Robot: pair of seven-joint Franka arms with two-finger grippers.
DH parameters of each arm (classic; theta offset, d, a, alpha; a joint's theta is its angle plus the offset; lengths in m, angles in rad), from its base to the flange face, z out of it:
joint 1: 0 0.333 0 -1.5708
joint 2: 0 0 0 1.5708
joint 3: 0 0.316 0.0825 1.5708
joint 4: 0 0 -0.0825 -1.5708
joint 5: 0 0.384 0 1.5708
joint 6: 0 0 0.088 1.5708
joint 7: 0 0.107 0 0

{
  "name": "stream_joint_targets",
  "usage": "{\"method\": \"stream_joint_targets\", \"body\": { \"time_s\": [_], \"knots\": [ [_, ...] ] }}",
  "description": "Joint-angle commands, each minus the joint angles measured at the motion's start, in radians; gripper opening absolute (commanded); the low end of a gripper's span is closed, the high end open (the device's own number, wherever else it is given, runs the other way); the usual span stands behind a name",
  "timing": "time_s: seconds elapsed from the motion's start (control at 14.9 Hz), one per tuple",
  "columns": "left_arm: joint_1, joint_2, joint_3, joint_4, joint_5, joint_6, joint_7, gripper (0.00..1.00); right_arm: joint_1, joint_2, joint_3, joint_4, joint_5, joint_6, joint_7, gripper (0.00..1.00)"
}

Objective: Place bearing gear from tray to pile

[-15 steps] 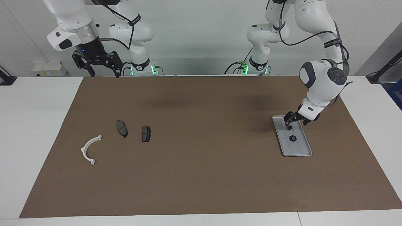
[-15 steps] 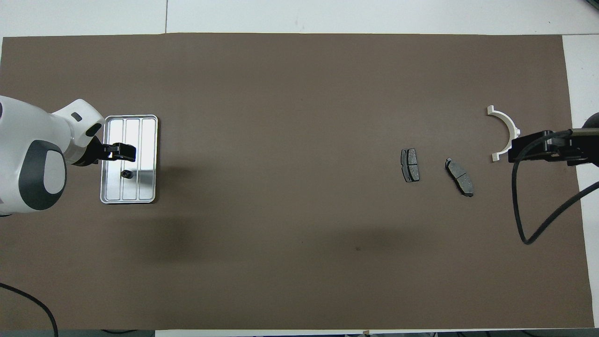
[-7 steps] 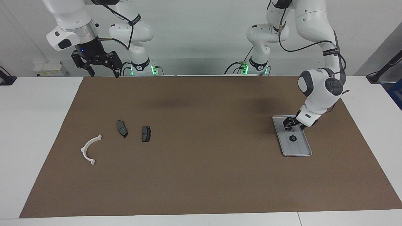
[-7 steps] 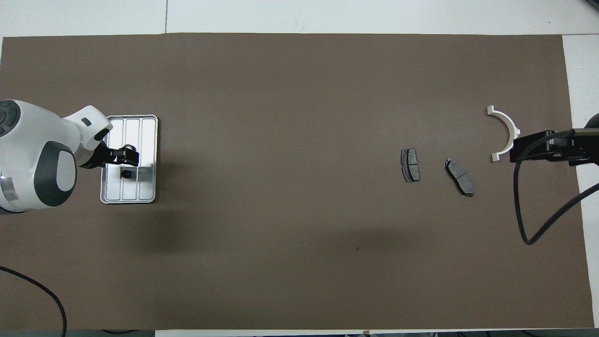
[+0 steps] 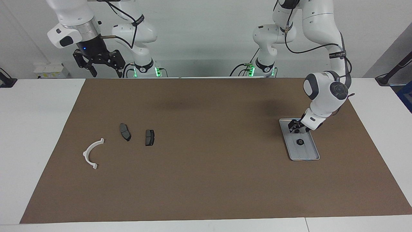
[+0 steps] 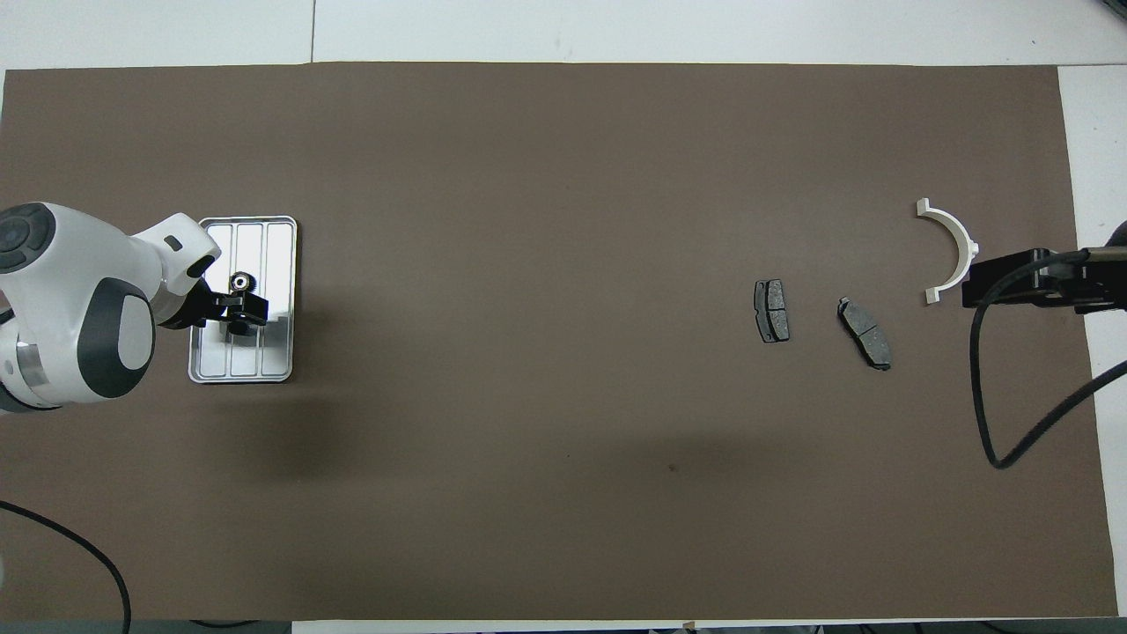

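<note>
The silver tray (image 5: 308, 152) lies on the brown mat at the left arm's end of the table; it also shows in the overhead view (image 6: 278, 251). A small dark gear with a pale centre (image 5: 300, 142) (image 6: 239, 282) lies on it. A second small dark round part (image 6: 236, 329) lies nearer to the robots. My left gripper (image 5: 296, 129) (image 6: 238, 312) is open, low over that nearer part. The pile is a white bracket (image 5: 91, 153) (image 6: 955, 246) and two dark pads (image 5: 125, 132) (image 5: 149, 137). My right gripper (image 5: 103, 69) is open and waits high over the table's edge.
The brown mat (image 5: 206, 180) covers most of the white table. In the overhead view the right gripper (image 6: 995, 282) and its black cable (image 6: 977, 396) overlap the mat's edge beside the white bracket.
My left gripper has come down toward the tray and shifted nearer to the robots, so the overhead view now shows the gear. My right gripper has risen slightly.
</note>
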Motion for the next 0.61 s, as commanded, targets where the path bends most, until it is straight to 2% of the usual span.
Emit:
{"method": "stream_joint_targets", "body": {
  "time_s": [0.0,0.34,0.54],
  "knots": [
    [-0.001,-0.025,0.001,-0.045,0.002,0.022,0.010,0.91,0.002,-0.021,-0.001,-0.026,0.021,0.015,0.003,1.00],
    [0.007,-0.033,0.001,-0.062,0.002,0.022,0.017,0.89,-0.001,-0.026,-0.001,-0.054,0.021,0.023,0.003,1.00],
    [0.007,-0.034,0.001,-0.064,0.002,0.022,0.017,0.88,-0.001,-0.020,-0.001,-0.120,0.021,0.136,0.006,1.00]
  ]
}}
